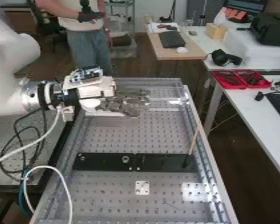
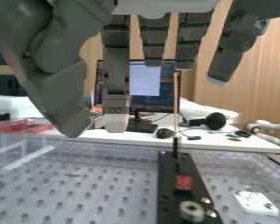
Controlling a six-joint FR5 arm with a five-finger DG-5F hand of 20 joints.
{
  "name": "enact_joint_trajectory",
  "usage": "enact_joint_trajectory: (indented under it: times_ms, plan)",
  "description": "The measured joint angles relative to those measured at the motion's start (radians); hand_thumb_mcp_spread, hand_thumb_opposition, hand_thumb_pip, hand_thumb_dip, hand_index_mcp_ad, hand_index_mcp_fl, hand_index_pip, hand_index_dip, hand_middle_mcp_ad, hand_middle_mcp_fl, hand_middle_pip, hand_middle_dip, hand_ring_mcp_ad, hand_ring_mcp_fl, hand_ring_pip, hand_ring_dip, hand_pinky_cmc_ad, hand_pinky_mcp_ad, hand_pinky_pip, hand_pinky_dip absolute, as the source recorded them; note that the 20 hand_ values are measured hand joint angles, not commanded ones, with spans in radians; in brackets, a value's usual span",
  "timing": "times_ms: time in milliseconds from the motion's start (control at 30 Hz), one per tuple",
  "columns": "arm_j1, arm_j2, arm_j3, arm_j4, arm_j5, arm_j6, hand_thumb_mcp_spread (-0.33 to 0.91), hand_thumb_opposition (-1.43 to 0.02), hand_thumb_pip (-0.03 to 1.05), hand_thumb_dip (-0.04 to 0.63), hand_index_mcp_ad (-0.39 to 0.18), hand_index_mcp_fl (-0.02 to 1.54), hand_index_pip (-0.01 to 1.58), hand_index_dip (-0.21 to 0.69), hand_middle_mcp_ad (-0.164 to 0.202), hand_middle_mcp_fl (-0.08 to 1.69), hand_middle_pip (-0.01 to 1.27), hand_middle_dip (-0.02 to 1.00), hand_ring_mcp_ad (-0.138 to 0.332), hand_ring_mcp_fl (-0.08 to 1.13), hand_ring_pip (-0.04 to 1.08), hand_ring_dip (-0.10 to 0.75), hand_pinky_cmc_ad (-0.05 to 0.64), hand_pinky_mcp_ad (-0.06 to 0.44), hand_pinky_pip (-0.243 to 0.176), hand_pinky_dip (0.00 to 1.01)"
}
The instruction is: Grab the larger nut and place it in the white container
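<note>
In the high view the arm (image 1: pixel 9 65) comes in from the left, and the hand (image 1: pixel 127 104) is above the far part of the table (image 1: pixel 144 132), its fingers wide and stretched out towards the right. A white edge (image 1: pixel 103 114) shows just below the hand; whether it belongs to the white container, I cannot tell. Nor can I tell where the larger nut is. On the black bar (image 1: pixel 160 162) sit the smaller nut (image 1: pixel 82 158), small and faint near the left end, and the bearing (image 1: pixel 125 159). A thin stick (image 1: pixel 194 138) rises at a slant near the bar's right end. A white plate (image 1: pixel 142 188) lies on the near side of the bar.

In the wrist view the fingers hang nearly straight and spread, with the thumb (image 2: pixel 54 75) well apart from them. Beyond the table the stick stands out against a monitor (image 2: pixel 145 85), and headphones (image 2: pixel 215 120) lie on a white desk (image 2: pixel 117 135). The bearing is on the bar, near a red patch (image 2: pixel 184 183).
</note>
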Motion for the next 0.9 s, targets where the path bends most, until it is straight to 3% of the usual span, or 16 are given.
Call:
enact_joint_trajectory:
  times_ms: [533, 900]
  plan:
    - [0.235, 0.026, -0.041, -0.004, 0.003, 0.062, 0.27, -0.83, 0.8, 0.197, -0.084, 0.37, 1.52, -0.086, 0.075, 0.02, 0.14, 0.16, 0.133, 0.0, 0.19, 0.058, 0.312, 0.279, -0.093, 0.65]
    - [0.317, 0.057, -0.109, 0.014, 0.092, 0.062, 0.27, -0.83, 0.8, 0.197, -0.084, 0.37, 1.52, -0.086, 0.082, 0.02, 0.14, 0.16, 0.133, 0.0, 0.19, 0.058, 0.316, 0.278, -0.093, 0.65]
